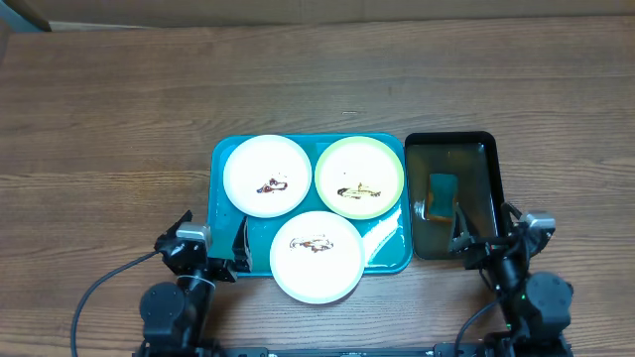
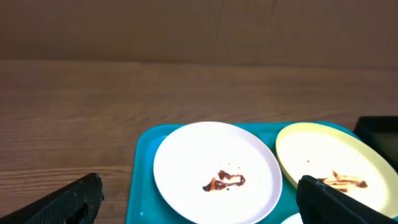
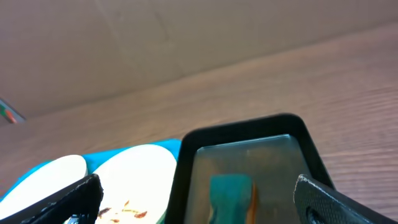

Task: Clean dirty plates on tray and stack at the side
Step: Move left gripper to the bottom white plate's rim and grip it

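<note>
Left gripper (image 2: pixel 198 185) and right gripper (image 3: pixel 196 185) spread wide, holding nothing.
Smeared back white plate (image 1: pixel 266 176) and yellow-green plate (image 1: pixel 359 177) lie side by side on the teal tray (image 1: pixel 390 260); the front white plate (image 1: pixel 317 255) overhangs its near rim.

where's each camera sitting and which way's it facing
Overhead: fixed above the table, looking straight down on the blue tray, its three smeared plates and the black tray with a sponge; left arm and right arm at the bottom edge.
Left wrist: on the left arm, low, facing forward over a white plate and the yellow-green plate; its open fingers fill the bottom corners.
Right wrist: on the right arm, low, facing forward over the black tray and sponge; open fingers at the corners.
Shared: both wrist views catch the yellow-green plate.
</note>
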Robot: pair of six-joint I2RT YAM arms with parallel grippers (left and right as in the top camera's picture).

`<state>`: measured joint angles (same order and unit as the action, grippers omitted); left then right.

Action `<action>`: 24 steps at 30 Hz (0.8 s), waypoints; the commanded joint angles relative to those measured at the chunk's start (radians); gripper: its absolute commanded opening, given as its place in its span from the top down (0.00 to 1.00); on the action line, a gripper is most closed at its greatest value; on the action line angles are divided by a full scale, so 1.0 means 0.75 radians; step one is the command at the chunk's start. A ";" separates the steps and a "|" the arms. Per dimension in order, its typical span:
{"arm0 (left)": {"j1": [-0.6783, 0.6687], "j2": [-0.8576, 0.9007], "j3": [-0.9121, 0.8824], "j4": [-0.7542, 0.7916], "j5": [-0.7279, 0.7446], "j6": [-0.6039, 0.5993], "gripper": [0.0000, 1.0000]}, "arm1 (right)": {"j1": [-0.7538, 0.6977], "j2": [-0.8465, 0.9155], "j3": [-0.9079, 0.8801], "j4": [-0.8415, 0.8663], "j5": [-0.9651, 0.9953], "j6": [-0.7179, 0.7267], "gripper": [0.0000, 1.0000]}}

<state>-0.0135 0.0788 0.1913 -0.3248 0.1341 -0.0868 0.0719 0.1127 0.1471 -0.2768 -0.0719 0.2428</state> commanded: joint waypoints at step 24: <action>-0.003 1.161 1.180 -0.918 0.149 -0.054 0.00 | -0.006 0.939 1.055 -0.839 -0.121 0.031 0.00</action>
<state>-0.0135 0.9226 1.0542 -1.0130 0.1677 -0.1055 0.0719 0.8192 0.9112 -0.9073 -0.1417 0.2649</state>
